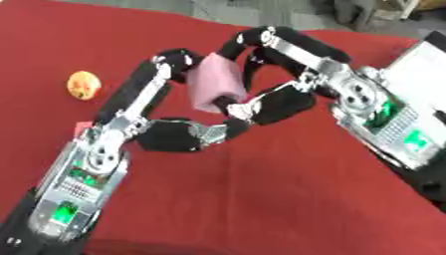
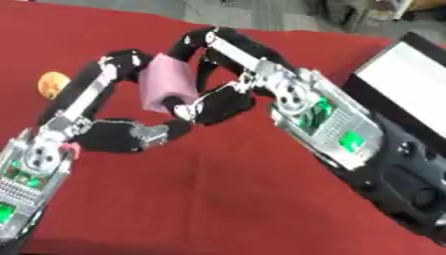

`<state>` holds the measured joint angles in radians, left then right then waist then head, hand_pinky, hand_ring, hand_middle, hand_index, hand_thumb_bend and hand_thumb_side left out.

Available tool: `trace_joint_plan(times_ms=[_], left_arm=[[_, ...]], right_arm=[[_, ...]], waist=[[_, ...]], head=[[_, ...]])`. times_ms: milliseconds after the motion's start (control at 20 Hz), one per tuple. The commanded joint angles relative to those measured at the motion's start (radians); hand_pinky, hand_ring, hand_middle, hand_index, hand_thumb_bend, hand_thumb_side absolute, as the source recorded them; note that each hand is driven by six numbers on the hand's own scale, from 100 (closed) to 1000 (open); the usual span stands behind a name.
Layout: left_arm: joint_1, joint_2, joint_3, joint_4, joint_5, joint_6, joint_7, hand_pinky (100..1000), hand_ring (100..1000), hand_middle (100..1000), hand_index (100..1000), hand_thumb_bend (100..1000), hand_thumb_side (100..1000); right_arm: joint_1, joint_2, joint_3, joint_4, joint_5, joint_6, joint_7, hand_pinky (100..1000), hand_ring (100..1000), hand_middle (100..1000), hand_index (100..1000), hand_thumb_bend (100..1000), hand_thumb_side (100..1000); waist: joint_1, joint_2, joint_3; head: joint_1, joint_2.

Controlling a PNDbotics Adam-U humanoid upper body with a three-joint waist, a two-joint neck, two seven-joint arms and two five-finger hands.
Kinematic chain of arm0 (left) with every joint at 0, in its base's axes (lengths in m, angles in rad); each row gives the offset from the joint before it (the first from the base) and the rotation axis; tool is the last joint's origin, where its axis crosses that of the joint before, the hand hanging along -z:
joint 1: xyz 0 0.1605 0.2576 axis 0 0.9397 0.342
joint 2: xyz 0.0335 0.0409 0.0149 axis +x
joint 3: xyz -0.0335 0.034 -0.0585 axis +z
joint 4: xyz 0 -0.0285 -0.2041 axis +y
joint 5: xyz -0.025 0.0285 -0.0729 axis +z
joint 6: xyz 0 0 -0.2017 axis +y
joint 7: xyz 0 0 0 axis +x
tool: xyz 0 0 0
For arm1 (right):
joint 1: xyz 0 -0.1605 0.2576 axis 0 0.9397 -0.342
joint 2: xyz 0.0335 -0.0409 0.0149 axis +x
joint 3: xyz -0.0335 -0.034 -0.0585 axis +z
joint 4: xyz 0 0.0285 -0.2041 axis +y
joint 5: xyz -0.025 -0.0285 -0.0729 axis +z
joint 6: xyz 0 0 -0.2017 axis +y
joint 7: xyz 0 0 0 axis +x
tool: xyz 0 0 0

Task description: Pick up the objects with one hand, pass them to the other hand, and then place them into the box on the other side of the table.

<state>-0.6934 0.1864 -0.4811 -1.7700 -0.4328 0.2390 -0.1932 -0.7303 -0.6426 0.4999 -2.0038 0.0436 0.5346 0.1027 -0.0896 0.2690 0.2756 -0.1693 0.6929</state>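
Fingers of both hands meet on the pink block (image 1: 218, 84), mid-air over the red cloth (image 1: 261, 199). My left hand (image 1: 161, 107) has fingers up its left face and thumb curled in underneath; my right hand (image 1: 287, 74) arches fingers over its top and far side, thumb tip against the lower right edge. So both clamp it at once, mid-handover I reckon. Block's long axis runs roughly up-down, tilted a bit. Right hand is nearer the box (image 2: 409, 74), which sits at the table's right edge; can't see anything inside it. Orange ball (image 1: 83, 84) lies on the cloth, well left, apart from everything.
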Motion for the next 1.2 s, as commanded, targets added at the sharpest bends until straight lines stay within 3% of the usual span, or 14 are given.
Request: trace_joint_plan(times_ms=[50,850,1050,1200], left_arm=[[-0.009,-0.009,0.001,-0.018,-0.016,0.012,0.012,781,784,728,788,675,525],[0.008,0.0,0.026,0.027,-0.023,0.066,0.109,768,771,712,781,647,537],[0.009,0.01,0.035,0.018,-0.017,0.068,0.119,767,769,708,774,640,532],[0.011,0.024,0.043,0.0,-0.007,0.068,0.127,766,766,704,752,623,531]], right_arm=[[-0.011,-0.04,-0.038,0.004,0.011,0.002,-0.016,693,460,420,335,100,100],[0.064,-0.099,-0.176,0.004,-0.06,-0.031,-0.106,680,440,413,325,100,100],[0.102,-0.135,-0.228,0.004,-0.084,-0.038,-0.15,679,437,414,325,100,100],[0.157,-0.181,-0.297,0.004,-0.107,-0.039,-0.215,677,434,416,325,100,100]], waist=[[0.007,-0.015,-0.003],[0.012,-0.013,-0.013],[0.012,-0.013,-0.014],[0.011,-0.012,-0.015]], head=[[-0.002,0.005],[-0.03,-0.012],[-0.052,-0.014],[-0.084,-0.017]])
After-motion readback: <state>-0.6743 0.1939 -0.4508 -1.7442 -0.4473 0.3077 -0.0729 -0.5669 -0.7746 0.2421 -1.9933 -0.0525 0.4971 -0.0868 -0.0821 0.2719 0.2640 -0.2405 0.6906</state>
